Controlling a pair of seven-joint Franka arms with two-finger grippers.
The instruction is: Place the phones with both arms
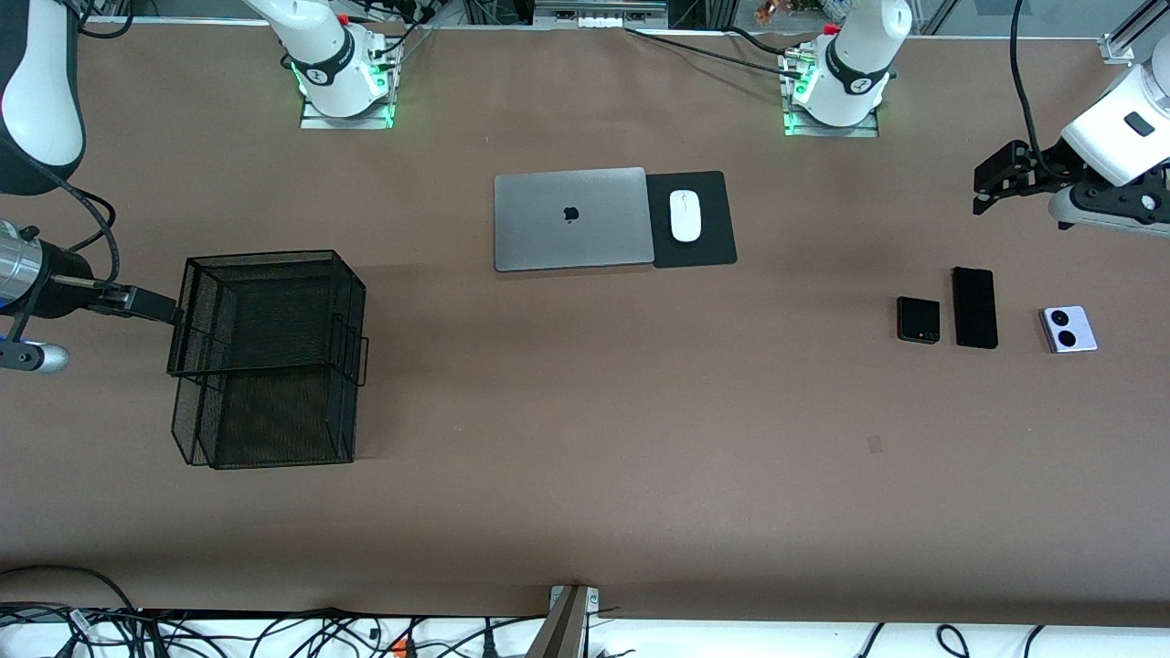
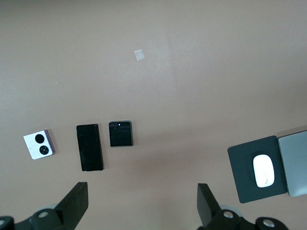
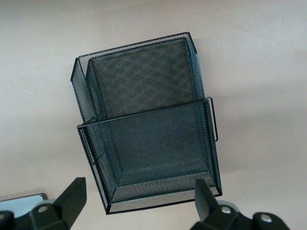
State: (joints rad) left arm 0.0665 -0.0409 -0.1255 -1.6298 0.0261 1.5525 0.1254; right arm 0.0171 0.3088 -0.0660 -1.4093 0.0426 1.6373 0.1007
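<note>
Three phones lie in a row toward the left arm's end of the table: a small squarish black one (image 1: pixel 918 320), a long slim black slab (image 1: pixel 974 307) and a lavender-white one with two black lenses (image 1: pixel 1068 329). All three show in the left wrist view: the small black phone (image 2: pixel 120 133), the slab (image 2: pixel 89 147) and the lavender-white phone (image 2: pixel 39 145). My left gripper (image 1: pixel 983 189) (image 2: pixel 143 206) is open and empty, up in the air over bare table beside the phones. My right gripper (image 1: pixel 155 306) (image 3: pixel 139 203) is open and empty, over the edge of a black mesh basket (image 1: pixel 265 259) (image 3: pixel 148 124).
A closed silver laptop (image 1: pixel 569 219) lies mid-table near the arm bases. Beside it a white mouse (image 1: pixel 685 216) sits on a black pad (image 1: pixel 708 247). The mesh basket has two tiers and stands at the right arm's end. Cables run along the table's near edge.
</note>
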